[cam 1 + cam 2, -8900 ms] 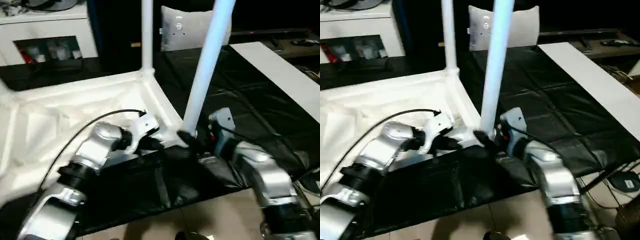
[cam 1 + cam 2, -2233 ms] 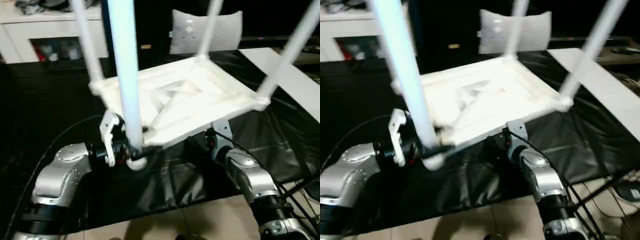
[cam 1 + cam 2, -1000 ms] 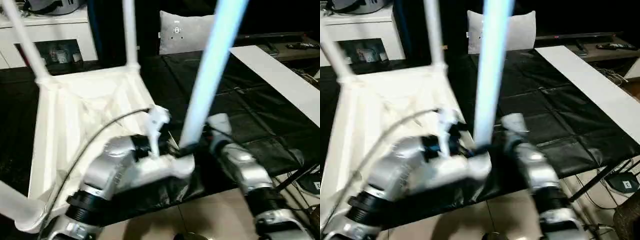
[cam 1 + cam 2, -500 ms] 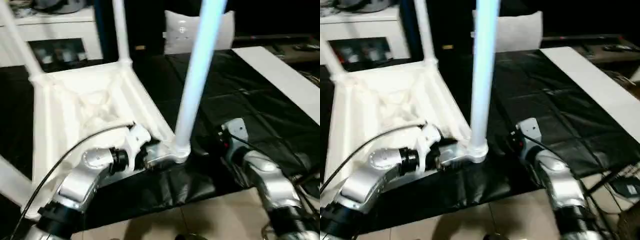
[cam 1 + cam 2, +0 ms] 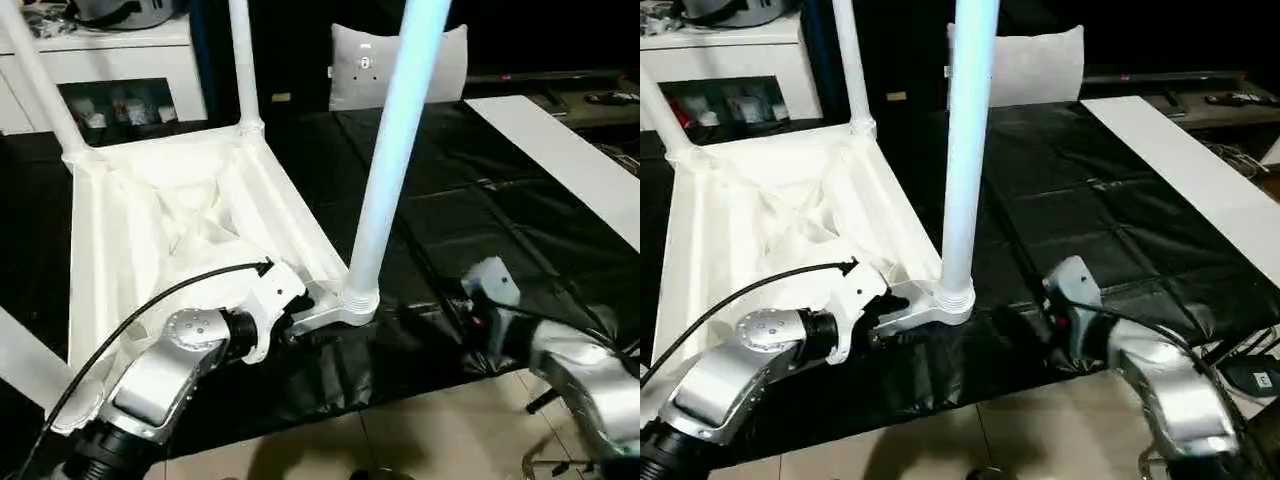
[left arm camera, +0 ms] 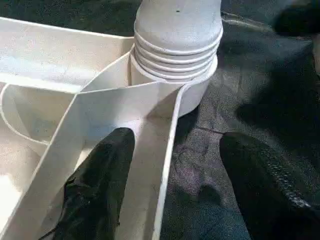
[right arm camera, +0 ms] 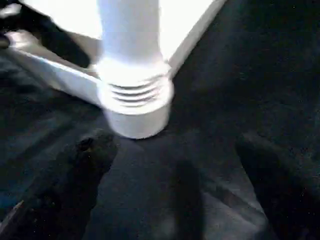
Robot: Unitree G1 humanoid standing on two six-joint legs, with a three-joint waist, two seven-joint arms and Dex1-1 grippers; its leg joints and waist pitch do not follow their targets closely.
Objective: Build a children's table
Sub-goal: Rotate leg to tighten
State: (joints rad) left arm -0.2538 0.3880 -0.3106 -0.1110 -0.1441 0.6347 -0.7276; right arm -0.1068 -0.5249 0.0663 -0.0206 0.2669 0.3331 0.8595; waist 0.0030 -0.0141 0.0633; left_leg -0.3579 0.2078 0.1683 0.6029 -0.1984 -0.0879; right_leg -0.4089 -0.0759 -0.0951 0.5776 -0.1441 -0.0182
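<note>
The upside-down tabletop (image 5: 180, 230) lies on the black-covered work table (image 5: 480, 210), its near corner at that table's front edge, with 4 legs (image 5: 395, 150) in sight standing up from the corner sockets. The left gripper (image 6: 172, 165) straddles the rim by the nearest socket, one finger inside, one outside, not pinching yet. The right gripper (image 7: 175, 185) hangs spread and empty beside that leg. If that leg is only partly threaded, a nudge could tip it, or a pull could slide the top off the front edge.
</note>
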